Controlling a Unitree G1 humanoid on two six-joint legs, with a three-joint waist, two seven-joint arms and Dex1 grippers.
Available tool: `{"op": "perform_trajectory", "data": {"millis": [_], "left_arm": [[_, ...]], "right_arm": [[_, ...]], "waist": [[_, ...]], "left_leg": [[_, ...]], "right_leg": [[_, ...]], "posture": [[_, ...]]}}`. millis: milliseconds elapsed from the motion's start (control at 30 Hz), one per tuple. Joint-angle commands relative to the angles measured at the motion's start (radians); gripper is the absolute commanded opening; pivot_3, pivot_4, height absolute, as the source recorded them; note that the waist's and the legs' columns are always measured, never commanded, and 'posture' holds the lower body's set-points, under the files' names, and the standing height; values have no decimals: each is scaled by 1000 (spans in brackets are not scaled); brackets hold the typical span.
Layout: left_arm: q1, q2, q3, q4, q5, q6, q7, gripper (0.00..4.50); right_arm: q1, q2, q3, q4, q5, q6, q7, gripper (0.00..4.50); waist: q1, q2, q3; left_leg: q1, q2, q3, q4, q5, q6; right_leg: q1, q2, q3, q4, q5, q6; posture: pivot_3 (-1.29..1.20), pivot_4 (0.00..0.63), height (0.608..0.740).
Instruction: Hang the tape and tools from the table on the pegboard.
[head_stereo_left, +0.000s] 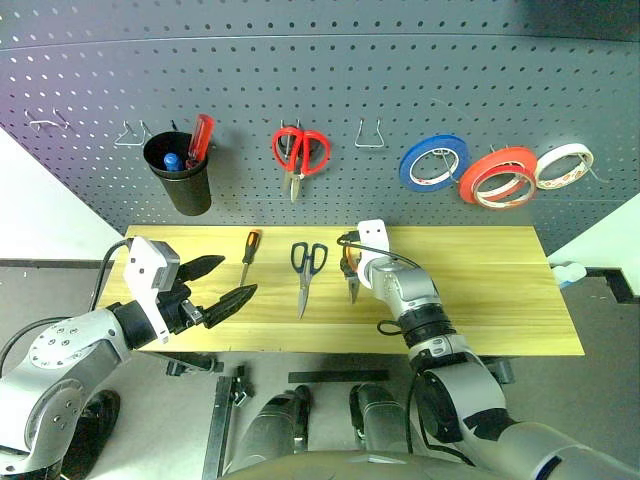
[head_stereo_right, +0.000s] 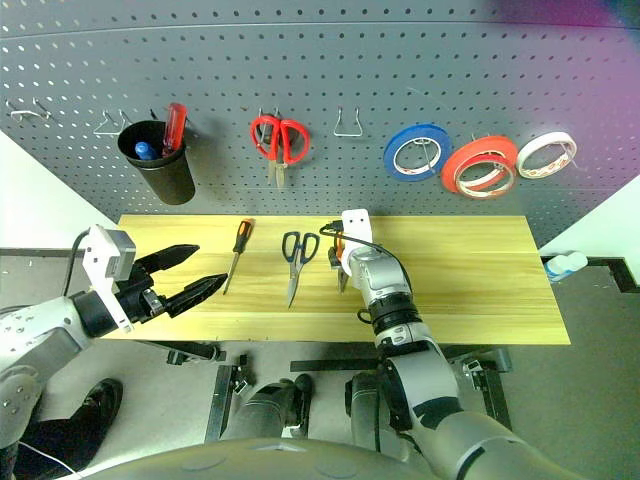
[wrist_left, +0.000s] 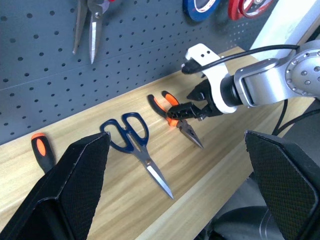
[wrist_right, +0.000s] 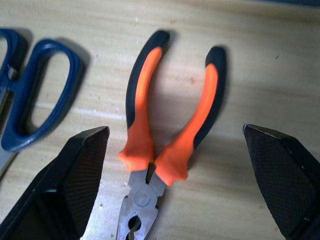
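The pliers (wrist_right: 172, 125), with orange-and-black handles, lie on the wooden table (head_stereo_left: 500, 300). My right gripper (wrist_right: 175, 131) hangs just over them, open, one finger on each side of the handles, tilted down over the table's middle (head_stereo_left: 352, 262). Left of the pliers lie the dark-handled scissors (head_stereo_left: 307, 270) and the small screwdriver (head_stereo_left: 249, 252). My left gripper (head_stereo_left: 238, 277) is open and empty, hovering above the table's left front, apart from the tools. The red-orange tape (head_stereo_left: 498, 175) hangs on the pegboard (head_stereo_left: 400, 70).
On the pegboard hang a black cup (head_stereo_left: 180, 175) holding a red screwdriver, red-handled scissors (head_stereo_left: 298, 152), a blue tape roll (head_stereo_left: 433, 162) and a white tape roll (head_stereo_left: 563, 165). Bare wire hooks (head_stereo_left: 369, 135) sit between the red scissors and the blue roll.
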Motion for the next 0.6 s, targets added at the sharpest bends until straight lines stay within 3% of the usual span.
{"op": "perform_trajectory", "data": {"millis": [33, 600], "left_arm": [[1, 14, 31, -40, -17, 0, 9, 4500], [25, 20, 61, -76, -44, 18, 28, 4500]], "right_arm": [[-37, 16, 15, 16, -13, -19, -10, 4479], [-100, 19, 26, 177, -57, -98, -68, 4479]], "waist": [[0, 0, 0], [1, -2, 11]], "left_leg": [[0, 0, 0, 0, 0, 0], [0, 0, 0, -1, 0, 0]], "right_leg": [[0, 0, 0, 0, 0, 0], [0, 0, 0, -1, 0, 0]], "posture": [[-56, 249, 740], [-30, 268, 740]]}}
